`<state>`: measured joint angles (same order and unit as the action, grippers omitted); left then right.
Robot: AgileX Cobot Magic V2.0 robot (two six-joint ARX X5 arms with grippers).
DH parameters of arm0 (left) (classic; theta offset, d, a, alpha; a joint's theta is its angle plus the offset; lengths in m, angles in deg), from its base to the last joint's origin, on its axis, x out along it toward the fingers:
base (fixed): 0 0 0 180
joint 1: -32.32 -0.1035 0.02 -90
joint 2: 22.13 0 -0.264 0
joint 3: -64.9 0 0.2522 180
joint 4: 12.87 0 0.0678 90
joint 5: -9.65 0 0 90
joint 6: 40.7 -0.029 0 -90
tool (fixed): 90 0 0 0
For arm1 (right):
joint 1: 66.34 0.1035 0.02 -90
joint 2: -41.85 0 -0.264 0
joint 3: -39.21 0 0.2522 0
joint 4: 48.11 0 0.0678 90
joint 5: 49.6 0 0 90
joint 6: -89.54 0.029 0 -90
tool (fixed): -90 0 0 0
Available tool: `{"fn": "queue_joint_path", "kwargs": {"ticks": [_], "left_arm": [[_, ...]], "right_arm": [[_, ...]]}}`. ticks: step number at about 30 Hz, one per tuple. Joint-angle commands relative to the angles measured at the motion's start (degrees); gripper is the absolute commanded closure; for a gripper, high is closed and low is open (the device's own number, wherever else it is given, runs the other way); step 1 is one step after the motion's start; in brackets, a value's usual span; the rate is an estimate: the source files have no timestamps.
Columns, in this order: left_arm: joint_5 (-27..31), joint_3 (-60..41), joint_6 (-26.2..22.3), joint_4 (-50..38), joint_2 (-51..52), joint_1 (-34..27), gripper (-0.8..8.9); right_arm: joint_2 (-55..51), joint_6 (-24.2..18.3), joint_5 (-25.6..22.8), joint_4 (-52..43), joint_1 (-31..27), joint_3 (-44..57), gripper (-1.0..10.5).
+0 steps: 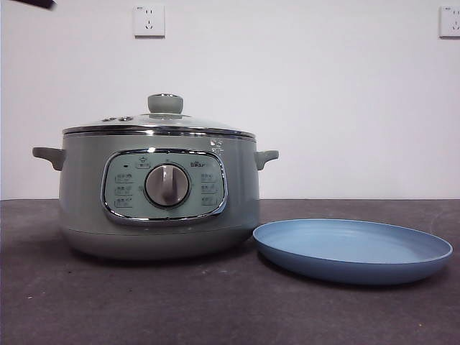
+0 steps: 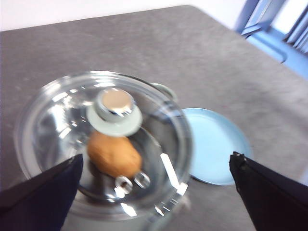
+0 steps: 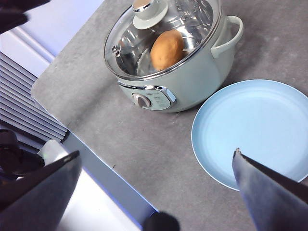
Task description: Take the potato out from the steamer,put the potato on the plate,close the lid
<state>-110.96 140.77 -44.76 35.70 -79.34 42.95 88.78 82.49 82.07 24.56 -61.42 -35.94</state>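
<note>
The pale green steamer (image 1: pixel 86 201) stands left of centre on the table, its glass lid (image 1: pixel 165 122) resting shut on the rim. Through the glass the brown potato (image 2: pixel 114 154) (image 3: pixel 167 49) lies inside the pot. To the steamer's right, the light-blue plate (image 1: pixel 352 248) sits bare. My left gripper (image 2: pixel 156 159) hangs open high above the lid, its jaws spread wide and holding nothing. My right gripper (image 3: pixel 156 153) is open too, high over the table between steamer (image 3: pixel 192 82) and plate (image 3: pixel 255 130). In the front view only a black arm tip (image 1: pixel 32 3) shows, at the top left corner.
The dark grey table top (image 1: pixel 215 309) runs in front of both objects. A white wall with two sockets (image 1: pixel 149 20) stands behind. The table's near edge (image 3: pixel 96 159) and a slatted panel show in the right wrist view.
</note>
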Motion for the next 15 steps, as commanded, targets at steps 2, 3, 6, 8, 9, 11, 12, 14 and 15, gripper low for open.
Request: {"fn": "queue_joint_path", "kwargs": {"ticks": [2, 3, 6, 8, 9, 11, 12, 14, 15], "left_arm": [[4.4, 4.3, -4.1, -1.0, -7.7, 3.0, 1.97], [5.3, 5.3, -4.6, -1.2, -9.7, 3.6, 1.97], [7.6, 8.5, -5.8, -2.6, -15.6, 5.4, 1.97], [8.3, 10.0, -6.6, -3.9, -19.3, 6.4, 1.97], [8.3, 10.7, -6.6, -4.1, -20.7, 6.7, 1.97], [8.4, 11.8, -6.7, -5.2, -23.9, 7.5, 1.97], [8.8, 12.1, -6.7, -5.9, -25.2, 7.9, 1.97], [10.3, 12.3, -6.8, -7.6, -27.6, 8.6, 1.97], [11.2, 12.3, -6.8, -8.6, -29.2, 8.9, 1.97]], "right_arm": [[0.1, 0.1, 0.2, -0.4, 0.2, -0.1, 3.2], [0.1, 0.1, 0.2, -0.5, 0.2, -0.1, 3.2], [0.3, 0.1, 0.2, -0.6, 0.2, -0.1, 3.2], [0.3, 0.1, 0.2, -0.6, 0.2, -0.1, 3.2], [0.3, 0.1, 0.2, -0.6, 0.2, -0.1, 3.2], [0.3, 0.1, 0.2, -0.6, 0.2, -0.1, 3.2], [0.3, 0.1, 0.2, -0.6, 0.2, -0.1, 3.2], [0.3, 0.1, 0.2, -0.6, 0.2, -0.1, 3.2], [0.3, 0.1, 0.2, -0.6, 0.2, -0.1, 3.2]]}}
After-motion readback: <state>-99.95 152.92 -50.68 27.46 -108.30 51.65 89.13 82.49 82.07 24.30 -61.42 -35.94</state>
